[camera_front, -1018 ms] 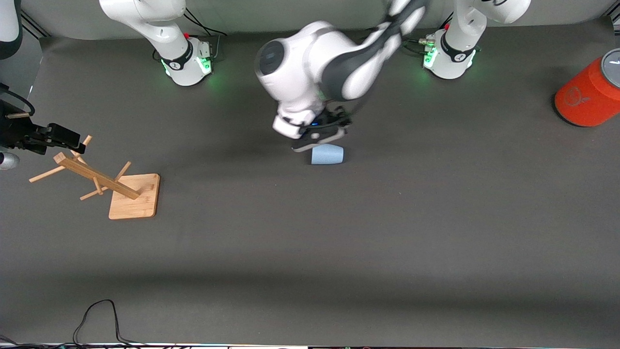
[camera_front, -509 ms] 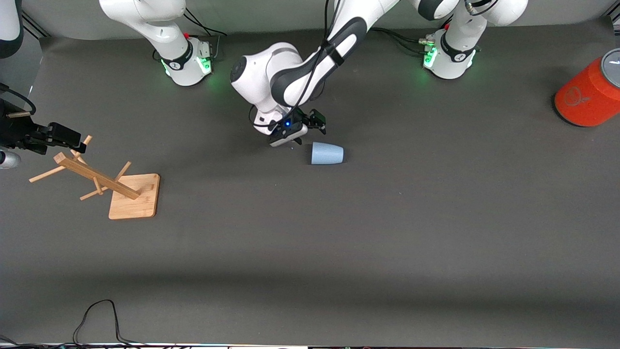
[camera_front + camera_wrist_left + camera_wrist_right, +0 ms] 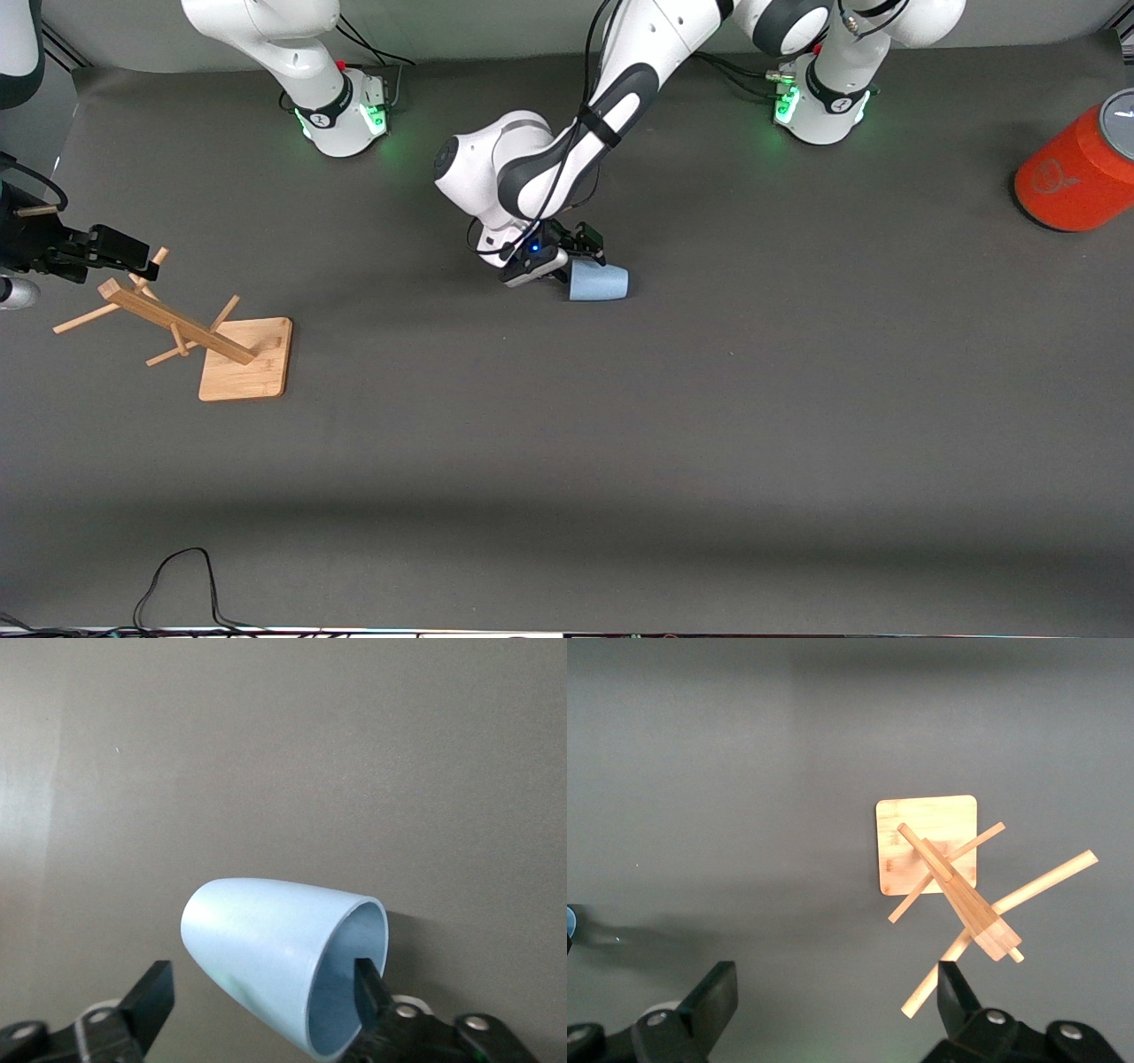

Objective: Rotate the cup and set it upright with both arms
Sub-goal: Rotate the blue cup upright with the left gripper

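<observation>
The light-blue cup lies on its side on the dark table, its mouth toward the right arm's end. My left gripper is low at that mouth and open. In the left wrist view one fingertip is inside the cup and the other is outside its wall, apart from it. My right gripper is open and empty, waiting above the wooden rack. The right wrist view shows its fingers spread over the rack.
A large orange cylinder with a grey top stands at the left arm's end of the table. The tilted wooden peg rack on its square base stands at the right arm's end. A black cable lies by the table's near edge.
My left gripper swung off the cup toward the right arm's end, then came back low to the cup's mouth. The cup and the right arm have not moved.
</observation>
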Tool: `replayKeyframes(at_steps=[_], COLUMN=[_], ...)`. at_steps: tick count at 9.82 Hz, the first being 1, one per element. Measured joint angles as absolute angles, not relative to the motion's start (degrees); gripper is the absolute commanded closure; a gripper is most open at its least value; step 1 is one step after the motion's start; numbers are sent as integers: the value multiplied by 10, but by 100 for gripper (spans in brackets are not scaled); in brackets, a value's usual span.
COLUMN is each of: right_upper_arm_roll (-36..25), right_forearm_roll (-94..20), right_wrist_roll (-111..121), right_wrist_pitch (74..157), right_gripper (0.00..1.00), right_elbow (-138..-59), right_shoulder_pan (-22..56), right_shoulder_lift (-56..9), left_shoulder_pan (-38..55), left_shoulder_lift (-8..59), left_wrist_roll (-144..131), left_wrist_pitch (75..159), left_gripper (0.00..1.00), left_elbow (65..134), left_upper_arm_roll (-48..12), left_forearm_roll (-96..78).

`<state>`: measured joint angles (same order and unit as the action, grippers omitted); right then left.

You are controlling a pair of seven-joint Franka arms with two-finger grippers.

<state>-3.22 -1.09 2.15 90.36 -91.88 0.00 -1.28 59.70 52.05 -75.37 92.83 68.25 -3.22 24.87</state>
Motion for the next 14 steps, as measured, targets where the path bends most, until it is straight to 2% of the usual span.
replayKeyframes(at_steps=[1,2,7,11,12,14], right_upper_arm_roll=[-32,-31,-31,-30,-30,-30], right_forearm_roll=[-11,-11,-11,-11,-11,-11], right_wrist_roll=[22,22,22,22,22,22], right_wrist_pitch=[904,904,909,910,911,911], right_gripper=[0,0,0,0,0,0], right_elbow=[-920,-920,-920,-920,-920,-920], right_shoulder_pan=[0,1,1,1,1,1], right_shoulder_lift=[-13,-13,-13,-13,-13,-13], left_shoulder_pan=[597,597,588,492,467,429], left_shoulder_lift=[522,523,514,426,389,297], left_wrist_roll=[-754,-754,-737,-684,-680,-672], left_wrist_pitch=[927,926,892,889,924,1056], left_gripper=[91,100,100,100,100,100], left_elbow=[683,683,655,666,701,836], left_upper_arm_roll=[-32,-32,-24,-24,-24,-24], left_forearm_roll=[251,253,257,189,161,106])
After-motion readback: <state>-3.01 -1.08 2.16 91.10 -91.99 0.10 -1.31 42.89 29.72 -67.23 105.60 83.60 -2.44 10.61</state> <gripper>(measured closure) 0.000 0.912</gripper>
